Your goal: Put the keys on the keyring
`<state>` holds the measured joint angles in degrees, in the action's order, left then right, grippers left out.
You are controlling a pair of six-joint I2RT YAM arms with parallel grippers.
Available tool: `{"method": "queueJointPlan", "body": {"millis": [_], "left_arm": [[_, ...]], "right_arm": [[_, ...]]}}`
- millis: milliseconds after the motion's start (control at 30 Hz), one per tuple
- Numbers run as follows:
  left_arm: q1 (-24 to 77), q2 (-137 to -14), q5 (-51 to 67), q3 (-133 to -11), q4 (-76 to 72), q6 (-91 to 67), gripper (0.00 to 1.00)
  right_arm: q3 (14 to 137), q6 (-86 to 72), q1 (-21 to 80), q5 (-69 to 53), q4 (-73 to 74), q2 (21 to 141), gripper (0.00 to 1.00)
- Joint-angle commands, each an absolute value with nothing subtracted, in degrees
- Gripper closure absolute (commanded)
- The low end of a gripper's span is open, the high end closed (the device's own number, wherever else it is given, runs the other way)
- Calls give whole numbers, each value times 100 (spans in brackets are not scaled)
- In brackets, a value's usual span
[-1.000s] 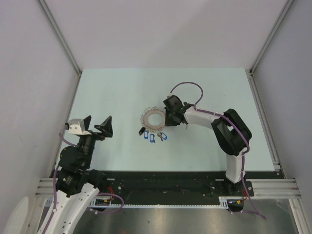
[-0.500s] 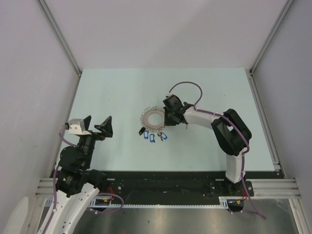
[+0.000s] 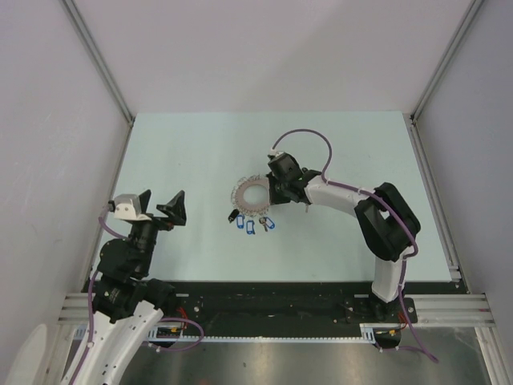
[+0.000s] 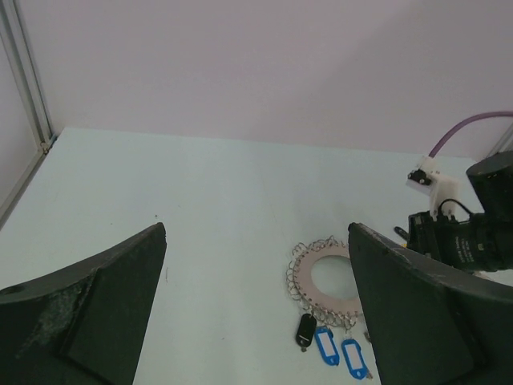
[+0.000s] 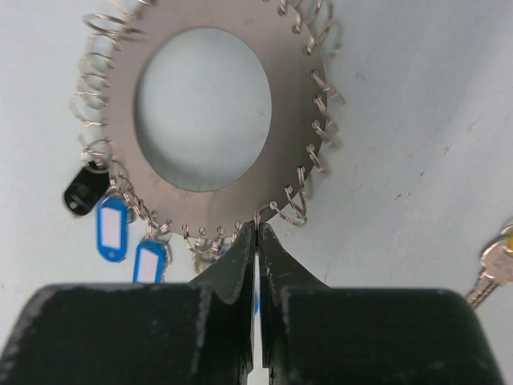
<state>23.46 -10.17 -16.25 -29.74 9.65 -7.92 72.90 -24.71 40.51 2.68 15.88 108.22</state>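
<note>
The keyring lies flat mid-table, a grey disc with a wide hole and a fringe of wire loops, also seen in the left wrist view. A black-headed key and three blue tags hang at its near rim, and show from above. My right gripper is shut, its tips meeting at a small loop on the rim; whether the loop is pinched is unclear. A sliver of blue shows through the slit between its fingers. My left gripper hovers wide open at the far left, holding nothing.
A loose silvery key lies on the table to the right of the right gripper. Aluminium rails and grey walls bound the pale table. The right arm's purple cable arcs above the ring.
The right gripper's jaws have closed fully at the ring's rim, and its wrist has shifted slightly toward the ring. The left arm has not moved.
</note>
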Motion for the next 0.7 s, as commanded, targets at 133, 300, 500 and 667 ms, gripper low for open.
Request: {"method": "queueJointPlan", "body": {"millis": [133,300,500,667], "left_arm": [[2338,-1379,-933,-3216,739,-563,0],[2338,-1792,-248,-3672,686,-352,0],[2338,-2504,798,-4218,607,-185,0],[2338,-2961,1634,-4482,212,-202,0]], "right_arm": [[7339,-1153,4306,712,879,9335,100],[7260,-458,4377,633,414,8606,100],[6472,237,4394,-219,-842,7402,100],[5564,325,4368,-991,-2204,6365,100]]}}
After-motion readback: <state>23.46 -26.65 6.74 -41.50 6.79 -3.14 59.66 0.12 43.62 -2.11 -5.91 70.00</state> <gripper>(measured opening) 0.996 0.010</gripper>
